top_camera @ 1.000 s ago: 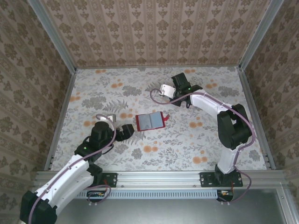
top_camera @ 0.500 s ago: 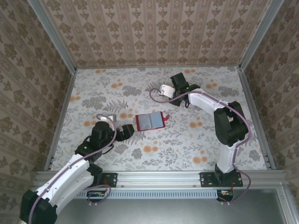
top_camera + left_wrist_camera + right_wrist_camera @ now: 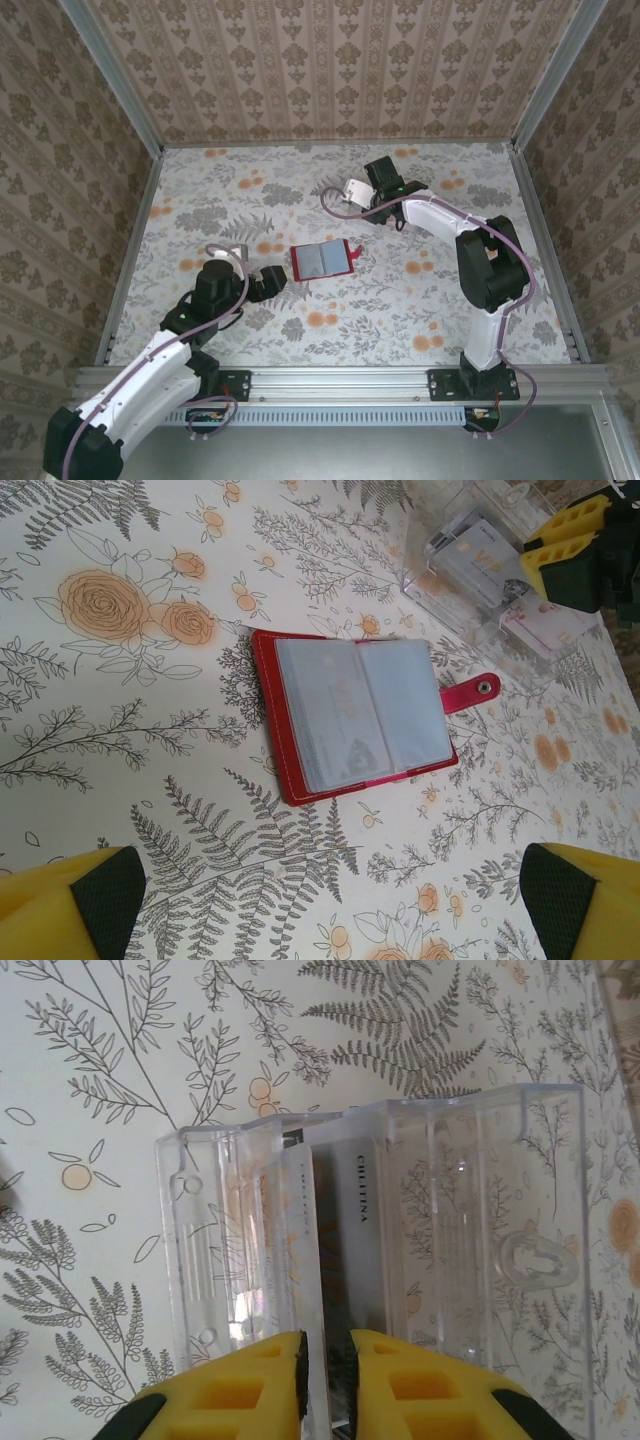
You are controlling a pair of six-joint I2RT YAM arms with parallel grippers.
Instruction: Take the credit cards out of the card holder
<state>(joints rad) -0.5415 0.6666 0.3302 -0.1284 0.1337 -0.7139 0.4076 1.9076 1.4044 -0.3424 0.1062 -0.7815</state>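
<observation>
1. The card holder (image 3: 362, 718) lay open and flat near the middle of the flowered counter (image 3: 120, 730), with its red tab (image 3: 470, 692) sticking out to one side.
2. A pale card (image 3: 335, 715) showed faintly through the holder's left pocket.
3. The left gripper (image 3: 268, 284) sat just beside the holder without touching it, its fingers (image 3: 85, 910) spread wide apart and holding nothing.
4. The right gripper (image 3: 327, 1360) was at the far side of the counter, at a clear plastic case (image 3: 470, 1240) well apart from the holder.
5. Its fingers were nearly together and opening around the near edge of a credit card (image 3: 335, 1240) with a dark stripe, which sat inside the case. The fingertips fell at the frame's edge, so any contact was not certain.
</observation>
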